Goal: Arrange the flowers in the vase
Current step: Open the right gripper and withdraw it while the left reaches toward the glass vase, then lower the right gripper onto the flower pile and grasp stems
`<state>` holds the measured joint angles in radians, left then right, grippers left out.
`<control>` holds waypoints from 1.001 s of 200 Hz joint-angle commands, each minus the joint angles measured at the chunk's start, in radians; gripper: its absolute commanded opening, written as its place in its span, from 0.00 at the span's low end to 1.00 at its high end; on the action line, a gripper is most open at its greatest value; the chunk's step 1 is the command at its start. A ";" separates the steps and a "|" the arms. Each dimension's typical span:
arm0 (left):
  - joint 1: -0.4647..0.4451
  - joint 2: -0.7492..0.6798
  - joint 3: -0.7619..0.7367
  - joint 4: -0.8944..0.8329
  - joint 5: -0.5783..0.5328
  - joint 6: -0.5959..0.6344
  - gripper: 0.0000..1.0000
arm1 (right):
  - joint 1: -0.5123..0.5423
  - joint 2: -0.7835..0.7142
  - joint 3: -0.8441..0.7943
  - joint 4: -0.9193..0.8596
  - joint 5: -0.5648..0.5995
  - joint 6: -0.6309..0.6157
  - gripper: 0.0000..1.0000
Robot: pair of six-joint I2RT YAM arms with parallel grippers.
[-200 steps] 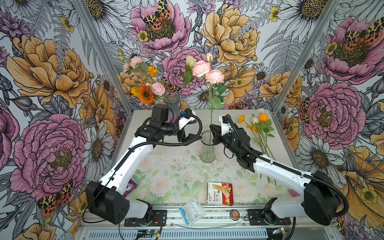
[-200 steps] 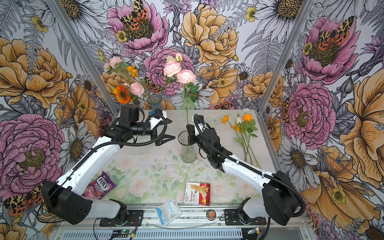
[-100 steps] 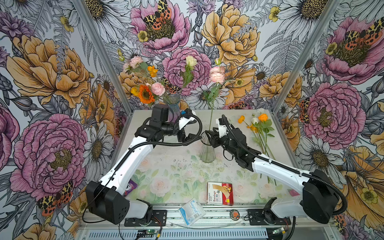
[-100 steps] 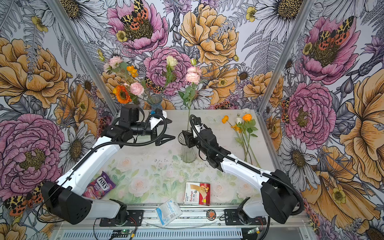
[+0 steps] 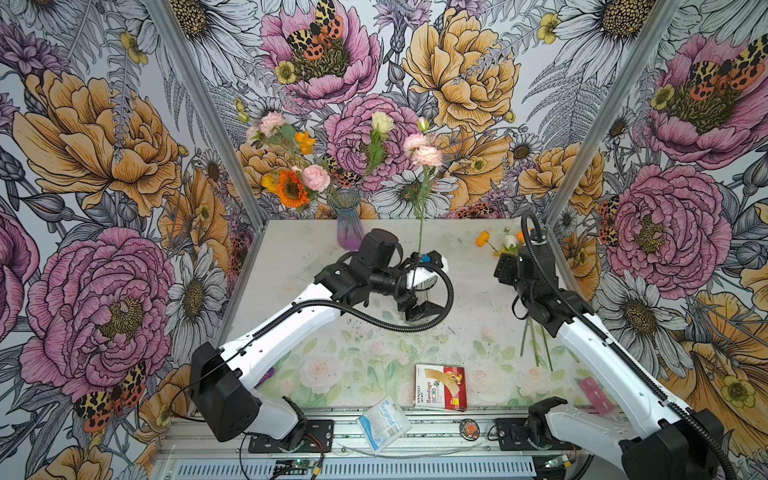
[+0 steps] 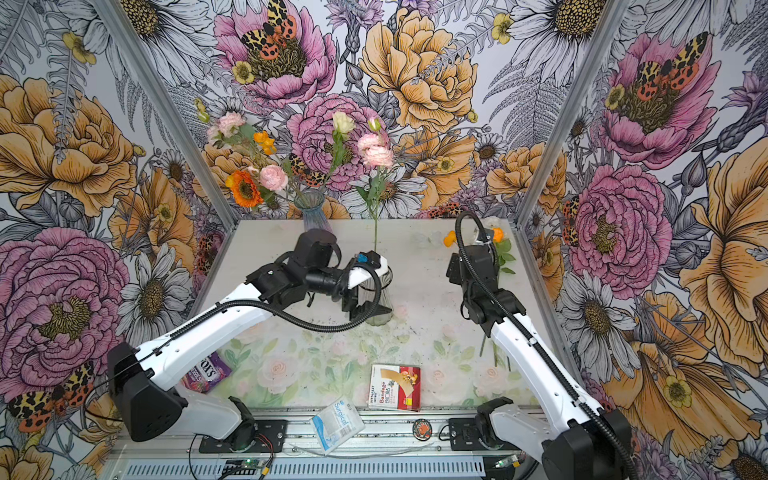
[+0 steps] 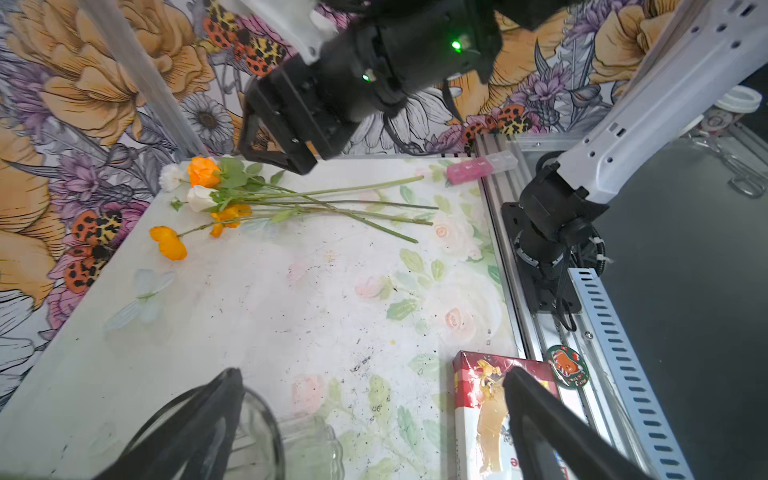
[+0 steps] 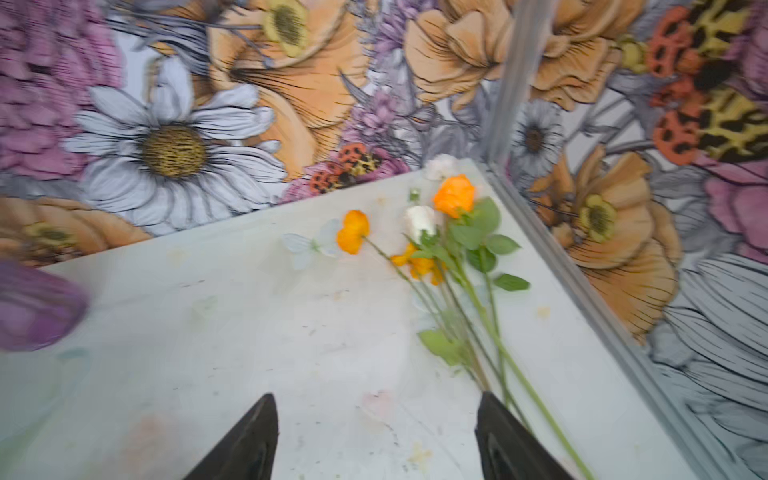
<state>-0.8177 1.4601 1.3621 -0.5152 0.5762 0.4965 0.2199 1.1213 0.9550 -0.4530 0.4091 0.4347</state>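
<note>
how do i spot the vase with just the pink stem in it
Look at the middle of the pale table, where the open left gripper sits around a vase. That clear glass vase holds one tall stem with pink heads; the purple vase at the back holds a full bunch.

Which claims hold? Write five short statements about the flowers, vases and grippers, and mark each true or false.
1. The right gripper is open and holds nothing. True.
2. Every flower is in a vase. False: several loose flowers lie on the table.
3. The purple vase is empty. False: it holds a bunch of flowers.
4. A pink-headed flower stands in the clear vase. True.
5. The left gripper is shut on a stem. False: its jaws are open, with the clear vase between them.
</note>
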 commanded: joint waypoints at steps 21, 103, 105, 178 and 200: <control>-0.216 0.085 -0.057 0.177 -0.323 -0.130 0.99 | -0.207 0.165 -0.059 -0.161 -0.097 0.031 0.61; -0.273 0.115 -0.072 0.195 -0.456 -0.104 0.99 | -0.312 0.533 0.043 -0.123 -0.278 -0.046 0.56; -0.274 0.116 -0.073 0.195 -0.456 -0.104 0.99 | -0.315 0.536 0.042 -0.119 -0.279 -0.046 0.56; -0.282 0.123 -0.072 0.186 -0.463 -0.092 0.99 | -0.348 0.632 0.107 -0.089 -0.276 -0.104 0.51; -0.282 0.126 -0.071 0.186 -0.471 -0.091 0.99 | -0.349 0.667 0.134 -0.087 -0.272 -0.118 0.49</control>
<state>-1.0954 1.5845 1.2972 -0.3470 0.1337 0.3992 -0.1280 1.7500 1.0458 -0.5591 0.1398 0.3477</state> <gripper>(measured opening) 0.987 0.504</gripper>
